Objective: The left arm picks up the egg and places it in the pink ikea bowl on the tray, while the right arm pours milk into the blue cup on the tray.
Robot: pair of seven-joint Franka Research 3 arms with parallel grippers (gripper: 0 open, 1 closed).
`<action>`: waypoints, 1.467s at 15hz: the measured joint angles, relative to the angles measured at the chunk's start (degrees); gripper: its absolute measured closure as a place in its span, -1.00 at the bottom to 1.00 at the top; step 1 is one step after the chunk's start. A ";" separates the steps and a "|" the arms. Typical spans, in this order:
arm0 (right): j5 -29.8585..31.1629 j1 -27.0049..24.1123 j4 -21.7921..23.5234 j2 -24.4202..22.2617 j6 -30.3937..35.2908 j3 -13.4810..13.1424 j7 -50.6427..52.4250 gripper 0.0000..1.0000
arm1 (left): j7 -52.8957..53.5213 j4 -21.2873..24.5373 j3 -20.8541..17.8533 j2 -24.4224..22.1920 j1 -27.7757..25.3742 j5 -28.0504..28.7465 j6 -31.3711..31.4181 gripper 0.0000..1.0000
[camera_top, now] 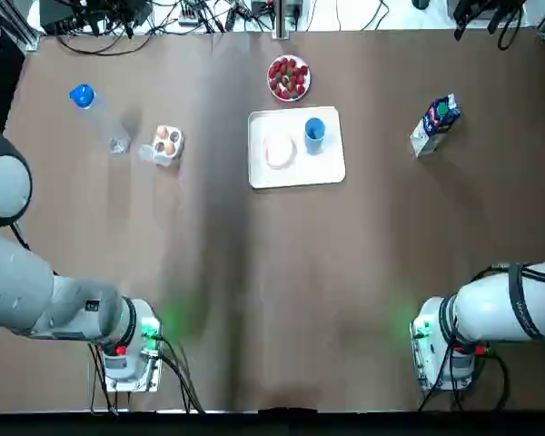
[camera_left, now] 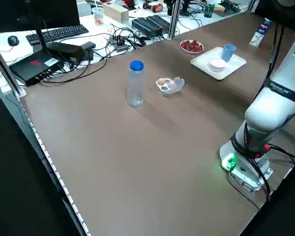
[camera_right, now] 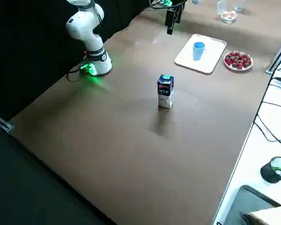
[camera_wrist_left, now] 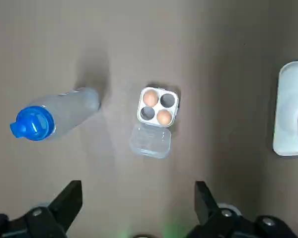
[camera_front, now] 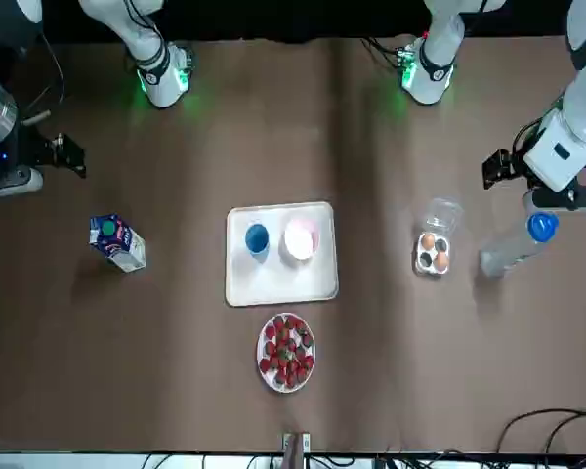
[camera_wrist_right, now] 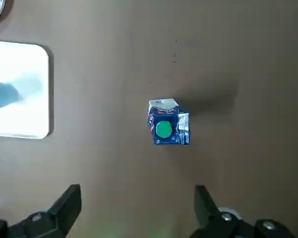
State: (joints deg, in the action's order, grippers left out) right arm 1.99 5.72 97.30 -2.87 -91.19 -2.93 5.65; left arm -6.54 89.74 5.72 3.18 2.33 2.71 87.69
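"Left gripper (camera_wrist_left: 138,186) first: how did it stand?"

"Its fingers were apart with nothing between them. It hung above the table (camera_top: 272,291) on the robot's left side, looking down on the egg carton (camera_wrist_left: 158,106). The right gripper (camera_wrist_right: 137,188) matched it, spread and bare, above the milk carton (camera_wrist_right: 168,128) on the right side."

"What did the egg carton hold?"

"Two brown eggs (camera_wrist_left: 150,98) sat in diagonal cells out of four, and the other two cells were dark and unfilled. Its clear lid (camera_wrist_left: 150,140) lay flipped open on the table beside it."

"And the tray?"

"The white tray (camera_top: 331,168) was mid-table, about level with the egg carton and well apart from it. The pink bowl (camera_top: 279,150) and the blue cup (camera_top: 314,132) stood on it side by side, the bowl nearer the left arm's side. I saw nothing in either."

"The milk carton?"

"It stood upright with its green cap on, well off to the tray's right."

"Farther out?"

"A clear bottle (camera_top: 98,116) with a blue cap stood near the egg carton's left. I couldn't tell whether it held anything. Just beyond the tray was a plate (camera_top: 270,76) heaped with strawberries (camera_top: 289,80)."
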 joint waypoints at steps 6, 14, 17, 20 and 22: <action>0.00 -0.01 0.00 0.00 0.02 -0.06 -0.06 -1.00 | 0.02 0.06 -0.03 0.52 -0.04 0.00 -0.03 -0.99; -1.11 -1.17 0.00 0.36 -1.22 -0.69 4.71 -1.00 | 0.65 11.77 -0.05 7.93 -1.85 0.00 18.91 -0.99; -5.52 -5.27 -0.01 1.37 -2.81 -0.93 15.84 -1.00 | 1.29 19.85 0.31 8.04 -1.67 0.51 28.21 -0.99; -8.31 -9.10 -0.04 3.28 -3.44 -1.16 26.74 -1.00 | 1.64 26.28 0.63 8.14 -1.31 3.34 35.65 -0.99; -9.95 -11.00 -0.21 5.25 -5.04 -1.21 34.46 -1.00 | 1.64 29.08 0.66 8.15 -0.91 4.19 38.39 -0.99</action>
State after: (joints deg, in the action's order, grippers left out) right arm -7.96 -5.29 97.09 2.37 -96.23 -4.14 40.11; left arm -4.89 118.83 6.38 11.33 1.42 6.91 126.08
